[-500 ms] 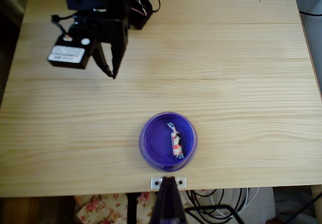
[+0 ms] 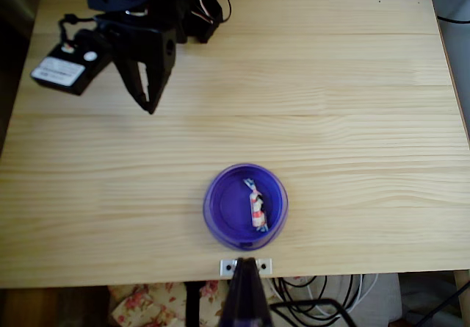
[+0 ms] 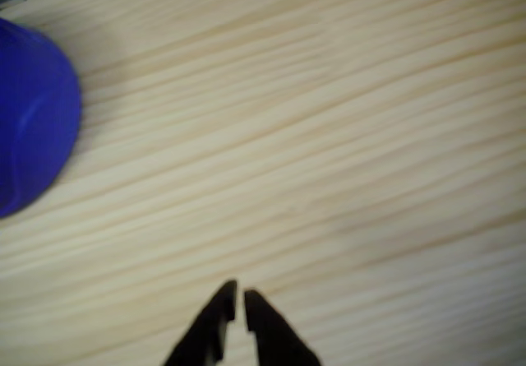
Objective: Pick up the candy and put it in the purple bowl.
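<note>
— Overhead view, end effector [image 2: 150, 106]?
— Black, upper left over the pale wooden tabletop [image 2: 352, 121], tips pointing down the picture. Fingers nearly together, only a thin slit between them; nothing held.

— And the candy [image 2: 255, 206]?
— Well apart from the end effector, lower and to the right. Lying inside the purple bowl [image 2: 220, 217], a little right of the bowl's middle, long axis running roughly up and down the picture. White wrapper with red and dark bands, pale twisted ends.

— Anything else near the bowl?
— Small metal bracket [image 2: 245, 267] at the tabletop's lower edge, just below the bowl, far from the end effector.

— Wrist view?
— End effector [image 3: 239, 294] at the bottom centre, two dark fingers drawn almost shut, narrow gap at the tips, empty. Bare blurred wood grain ahead of them. Purple bowl [image 3: 33, 127] up and to the left of the tips, well apart, cut off by the left edge; inside of the bowl hidden here.
</note>
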